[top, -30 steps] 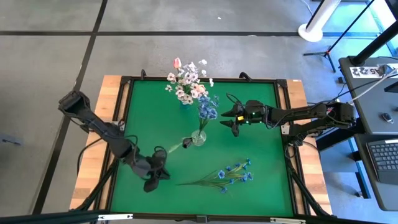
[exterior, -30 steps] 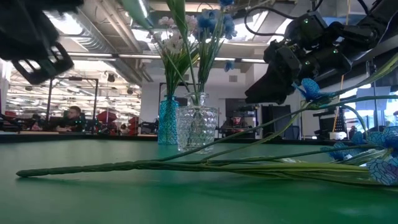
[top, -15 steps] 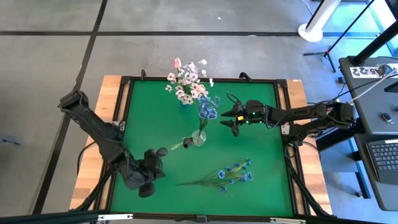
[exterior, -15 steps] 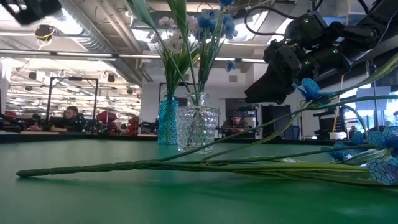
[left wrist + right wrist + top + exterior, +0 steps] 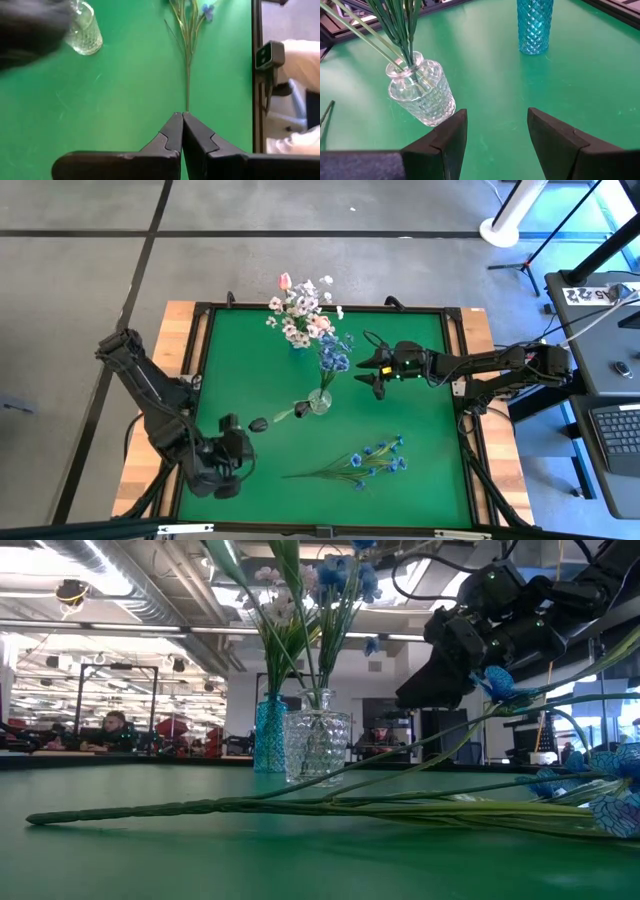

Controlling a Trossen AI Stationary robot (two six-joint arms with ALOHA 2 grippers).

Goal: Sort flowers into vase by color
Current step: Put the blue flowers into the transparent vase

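Observation:
A spray of blue blossoms (image 5: 360,463) lies flat on the green table, its stems (image 5: 300,805) pointing toward the table's left. My left gripper (image 5: 243,463) is shut and hovers above the table's near left part. In the left wrist view its tips (image 5: 181,115) sit just short of the stem's cut end (image 5: 188,85). A clear glass vase (image 5: 319,401) holds blue blossoms (image 5: 335,352). Behind it, a blue vase (image 5: 298,340) holds white and pink flowers (image 5: 300,308). My right gripper (image 5: 372,375) is open, to the right of the clear vase (image 5: 420,92).
Two small dark tulip heads lean out to the left from the clear vase. A black frame (image 5: 455,370) rims the green mat. A small camera (image 5: 270,55) stands at the near edge. People sit in the room far behind (image 5: 115,730).
My left gripper has risen, leaving the top of the low view, and shifted slightly to the left. It has closed. The right arm, the vases and the lying spray have kept still.

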